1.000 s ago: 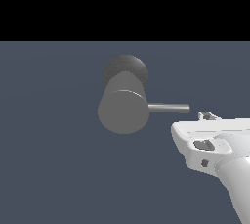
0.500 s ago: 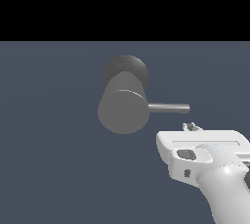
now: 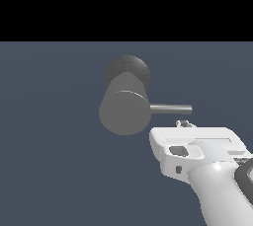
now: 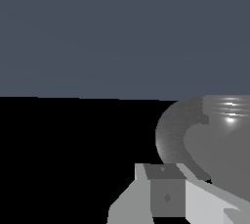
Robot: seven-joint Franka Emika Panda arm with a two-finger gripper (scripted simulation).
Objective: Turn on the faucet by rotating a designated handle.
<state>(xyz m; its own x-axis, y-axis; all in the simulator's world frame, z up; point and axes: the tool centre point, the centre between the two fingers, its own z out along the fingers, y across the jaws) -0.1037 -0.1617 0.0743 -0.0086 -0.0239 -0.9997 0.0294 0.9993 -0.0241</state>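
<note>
The faucet (image 3: 123, 112) is a matte grey upright cylinder seen from above, with its darker round base (image 3: 127, 70) behind it. The handle (image 3: 171, 108), a thin grey rod, sticks out from the cylinder toward the exterior view's right. My gripper (image 3: 183, 123) is just below the rod's outer end in that view, close to it but apart. The white hand (image 3: 197, 147) covers most of the fingers; the small tips that show sit tight together, with nothing between them. The wrist view shows the faucet's (image 4: 178, 137) rounded grey body close by, behind a finger (image 4: 166, 193).
A flat dark blue-grey floor (image 3: 54, 146) surrounds the faucet. Black background fills the top of the exterior view. My white arm (image 3: 220, 190) enters from that view's lower right.
The hand has slid toward the exterior view's left and a little lower in the picture, bringing the fingertips under the handle's outer end. The faucet and handle have not moved.
</note>
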